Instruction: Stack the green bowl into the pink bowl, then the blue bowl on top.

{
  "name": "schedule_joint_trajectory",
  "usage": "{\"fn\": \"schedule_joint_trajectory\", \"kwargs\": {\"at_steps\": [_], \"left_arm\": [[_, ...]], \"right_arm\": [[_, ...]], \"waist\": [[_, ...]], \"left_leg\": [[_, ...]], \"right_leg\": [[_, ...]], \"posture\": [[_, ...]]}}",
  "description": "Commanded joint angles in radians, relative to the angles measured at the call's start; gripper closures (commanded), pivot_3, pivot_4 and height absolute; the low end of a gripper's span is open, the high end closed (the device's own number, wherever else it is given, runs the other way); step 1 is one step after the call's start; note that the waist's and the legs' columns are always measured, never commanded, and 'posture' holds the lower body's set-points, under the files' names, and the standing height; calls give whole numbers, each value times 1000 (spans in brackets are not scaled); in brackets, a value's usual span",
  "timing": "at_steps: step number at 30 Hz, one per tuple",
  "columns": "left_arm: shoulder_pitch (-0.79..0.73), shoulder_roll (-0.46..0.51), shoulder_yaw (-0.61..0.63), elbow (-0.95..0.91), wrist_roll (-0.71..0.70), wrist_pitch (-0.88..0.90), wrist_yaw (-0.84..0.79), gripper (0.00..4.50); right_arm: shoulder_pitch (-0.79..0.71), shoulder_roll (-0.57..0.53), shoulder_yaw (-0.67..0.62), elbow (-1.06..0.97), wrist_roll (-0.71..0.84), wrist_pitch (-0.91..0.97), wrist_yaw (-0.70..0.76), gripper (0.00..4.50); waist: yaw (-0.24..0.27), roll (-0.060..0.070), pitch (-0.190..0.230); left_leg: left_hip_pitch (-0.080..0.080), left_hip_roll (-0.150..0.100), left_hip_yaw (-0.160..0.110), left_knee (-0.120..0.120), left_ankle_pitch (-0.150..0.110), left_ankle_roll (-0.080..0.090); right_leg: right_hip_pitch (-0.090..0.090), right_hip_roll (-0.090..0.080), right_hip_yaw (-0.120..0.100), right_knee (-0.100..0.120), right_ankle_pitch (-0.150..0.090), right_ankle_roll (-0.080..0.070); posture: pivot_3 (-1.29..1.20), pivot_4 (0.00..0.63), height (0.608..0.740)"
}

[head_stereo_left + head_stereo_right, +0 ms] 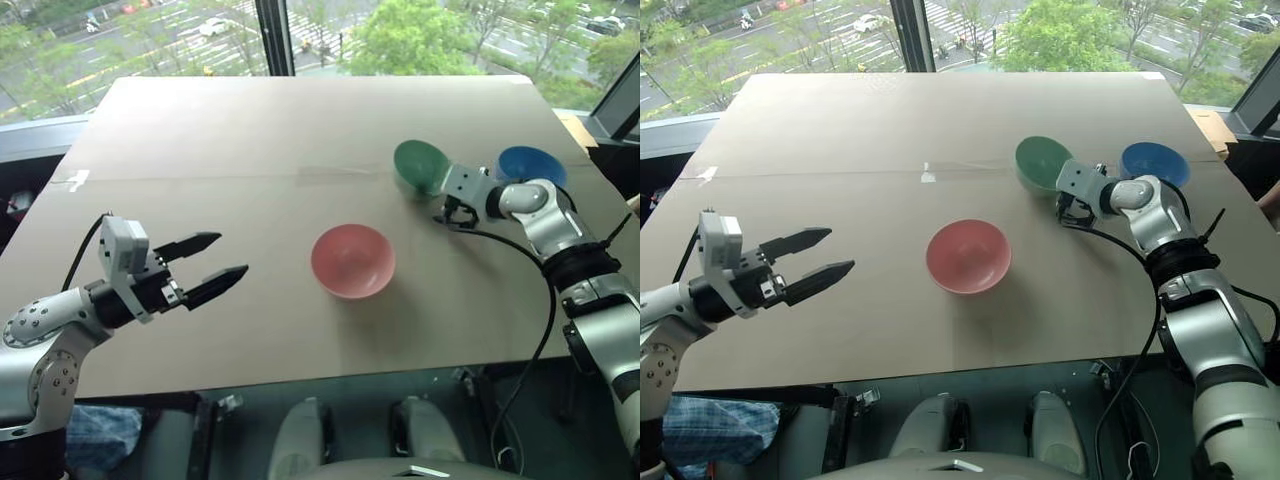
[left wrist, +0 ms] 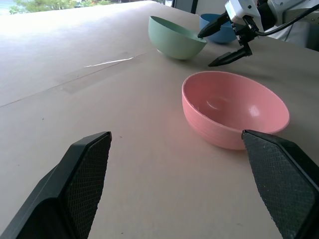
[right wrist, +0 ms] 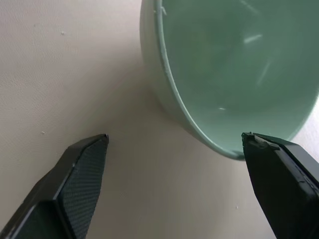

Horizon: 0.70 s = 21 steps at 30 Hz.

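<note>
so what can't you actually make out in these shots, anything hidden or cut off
- Blue bowl: near side hidden by the right arm in the eye views; in the left wrist view the right gripper covers part of it.
- Green bowl: cut off by the picture's edges in the right wrist view.
- Right gripper: whether a finger touches the green bowl's rim cannot be told.
- Left gripper: open, clear of the pink bowl.

Blue bowl (image 1: pixel 531 165) partly hidden behind right arm (image 1: pixel 545 215)

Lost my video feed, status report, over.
Both grippers open: left gripper idle, right gripper at green bowl. Pink bowl, blue bowl unstacked. Nothing blocking.
</note>
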<state>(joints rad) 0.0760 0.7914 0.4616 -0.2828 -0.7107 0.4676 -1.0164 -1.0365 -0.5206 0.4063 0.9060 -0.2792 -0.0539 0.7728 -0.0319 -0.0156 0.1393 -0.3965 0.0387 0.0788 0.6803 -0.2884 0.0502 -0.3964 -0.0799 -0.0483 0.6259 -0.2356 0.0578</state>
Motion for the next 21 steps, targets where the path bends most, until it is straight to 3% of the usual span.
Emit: {"fn": "schedule_joint_trajectory", "kwargs": {"at_steps": [1, 10, 12, 13, 21], "left_arm": [[10, 4, 14, -19, -16, -1, -9, 78], [27, -7, 23, -33, -16, -11, -6, 78], [32, -9, 22, -32, -11, -17, -8, 0], [34, -10, 23, -33, -12, -16, -8, 0], [28, -13, 18, -33, -14, -17, -12, 0]], "right_arm": [[-77, 34, 21, 106, -55, -83, -26, 0], [-159, 90, 27, 237, -115, -189, -35, 0], [-163, 94, 26, 249, -126, -205, -41, 555], [-165, 95, 25, 254, -130, -211, -43, 629], [-172, 105, 9, 268, -144, -237, -46, 3628]], "waist": [[-5, -1, 0], [-9, 0, 0], [-10, 1, 0], [-10, 1, 0], [-10, 2, 1]], "left_leg": [[0, 0, 0, 0, 0, 0], [0, 0, -1, -2, 0, 0], [0, 0, -1, -2, 0, 0], [0, 0, -1, -2, 0, -1], [0, 0, -1, -3, 0, -1]], "right_leg": [[0, 0, 0, 0, 0, 0], [0, -1, -1, 0, 0, 0], [0, -1, -1, 0, 0, 0], [0, -1, -1, 0, 0, 0], [0, -1, -1, 0, 0, 0]], "posture": [[0, 150, 740], [0, 150, 740], [0, 150, 740], [0, 150, 740], [0, 150, 740]]}}
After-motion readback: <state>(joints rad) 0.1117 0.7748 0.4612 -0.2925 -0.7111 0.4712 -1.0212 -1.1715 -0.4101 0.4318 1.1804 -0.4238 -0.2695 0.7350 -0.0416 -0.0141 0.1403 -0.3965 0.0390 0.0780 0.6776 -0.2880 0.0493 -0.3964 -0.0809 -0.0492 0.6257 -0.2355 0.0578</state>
